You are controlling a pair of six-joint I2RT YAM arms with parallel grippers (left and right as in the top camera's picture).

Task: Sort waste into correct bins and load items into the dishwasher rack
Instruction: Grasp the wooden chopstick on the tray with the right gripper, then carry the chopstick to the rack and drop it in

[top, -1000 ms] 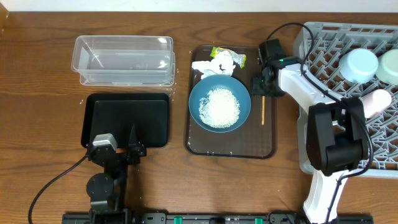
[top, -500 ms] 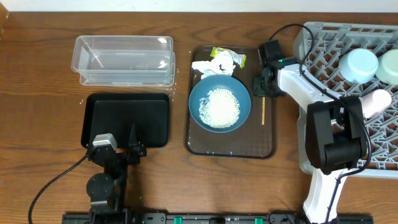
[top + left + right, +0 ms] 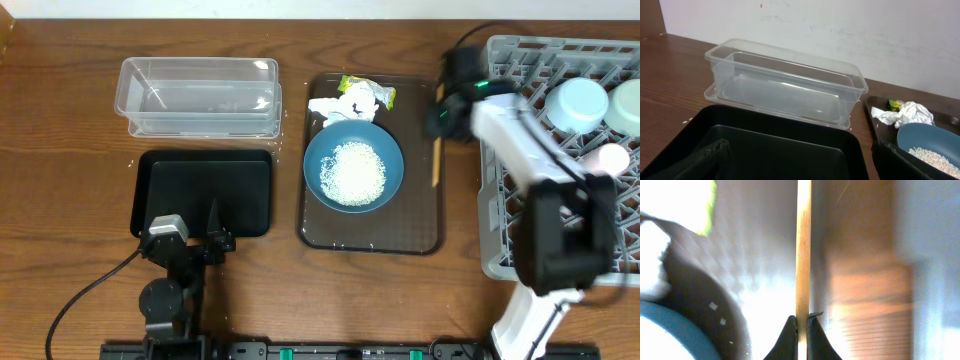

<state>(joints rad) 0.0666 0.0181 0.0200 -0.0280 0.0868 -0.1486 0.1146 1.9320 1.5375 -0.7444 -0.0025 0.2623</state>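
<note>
The right gripper point(image 3: 441, 118) is closed on the stick point(image 3: 435, 162). In the right wrist view its two fingertips point(image 3: 788, 335) pinch the middle part of the stick point(image 3: 802, 255), which runs straight away from them. From overhead the stick lies along the right edge of the brown tray point(image 3: 370, 238), between the blue dish point(image 3: 393, 150) and the rack point(image 3: 500, 255); whether it touches the tray cannot be told. The arm is blurred where it crosses the rack. The left gripper point(image 3: 189, 230) sits at the near edge of the black tray point(image 3: 205, 185) with its jaws spread wide and nothing between them. Behind the black tray stands the clear tub point(image 3: 200, 95), seen close in the left wrist view point(image 3: 785, 80). The dish sits on the brown tray with a heap of rice point(image 3: 352, 172) in it. The tissue point(image 3: 345, 106) touches its far rim, and the wrapper point(image 3: 352, 83) lies just behind the tissue. In the rack, the light-blue bowl point(image 3: 580, 103) and the mint bowl point(image 3: 628, 108) sit side by side at the far right, with the pink cup point(image 3: 612, 158) just in front of them.
</note>
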